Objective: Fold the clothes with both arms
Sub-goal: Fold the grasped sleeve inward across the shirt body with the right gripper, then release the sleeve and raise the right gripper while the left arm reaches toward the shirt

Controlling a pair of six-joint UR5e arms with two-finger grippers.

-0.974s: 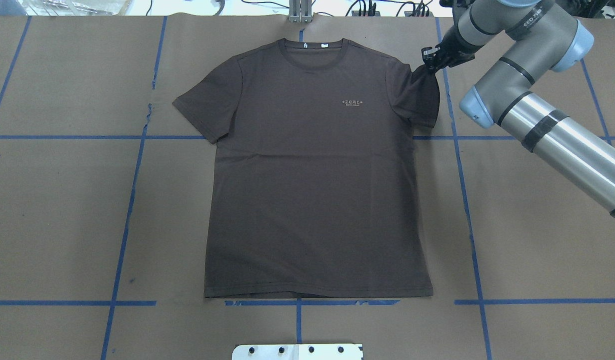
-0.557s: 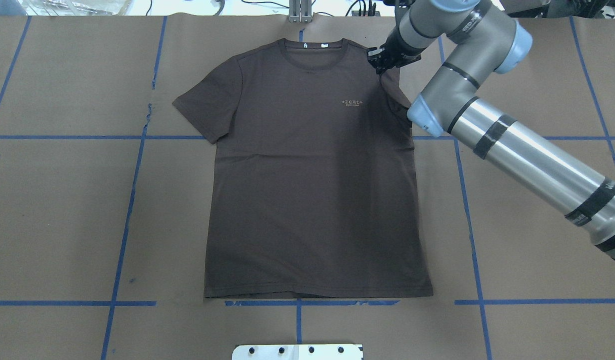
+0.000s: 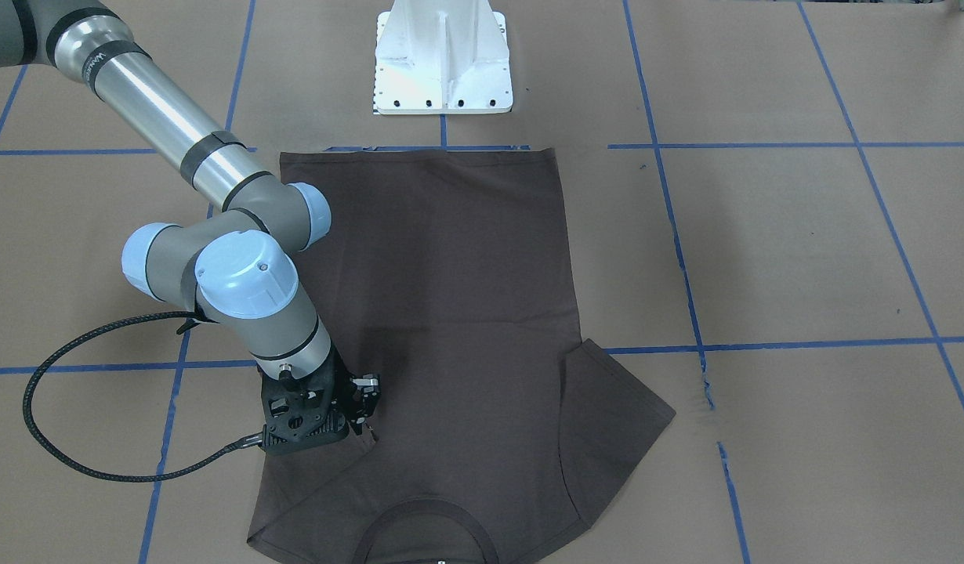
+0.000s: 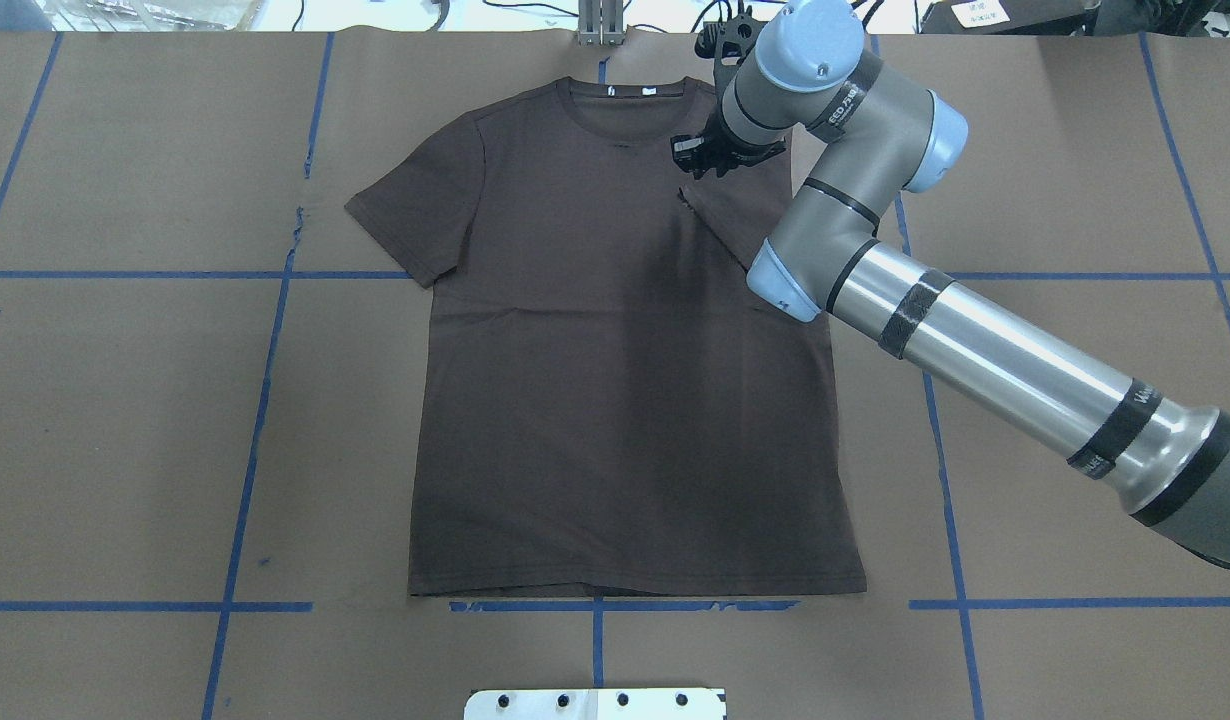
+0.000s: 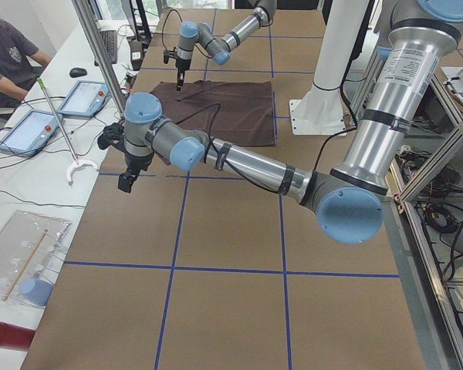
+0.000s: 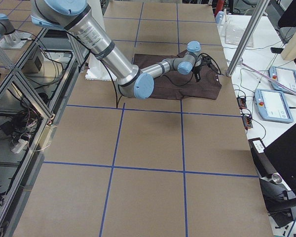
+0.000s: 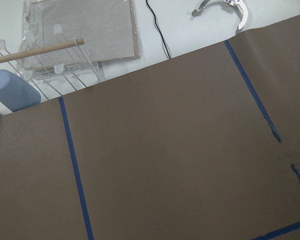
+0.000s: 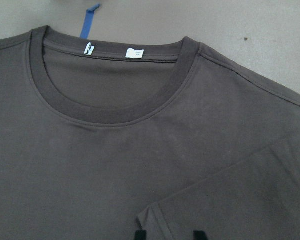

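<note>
One T-shirt (image 4: 615, 400), two robot arms

The right arm (image 4: 975, 345) and left arm (image 5: 247, 163) are each carrying one gripper, the right gripper (image 4: 697, 165) and the left gripper (image 5: 126, 183). Two white neck tags are showing in the collar, one tag (image 8: 88, 48) beside a second tag (image 8: 135, 53). One white pedestal base (image 3: 443, 59) is standing by the hem. Two touchscreen tablets, a far tablet (image 5: 87, 98) and a near tablet (image 5: 27, 131), are lying by one person (image 5: 4, 50).

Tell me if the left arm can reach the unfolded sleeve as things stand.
Probably yes. The left gripper hangs over bare paper beyond that side of the shirt. The sleeve lies flat with nothing on it, and the right gripper is over the far shoulder, out of the way.
</note>
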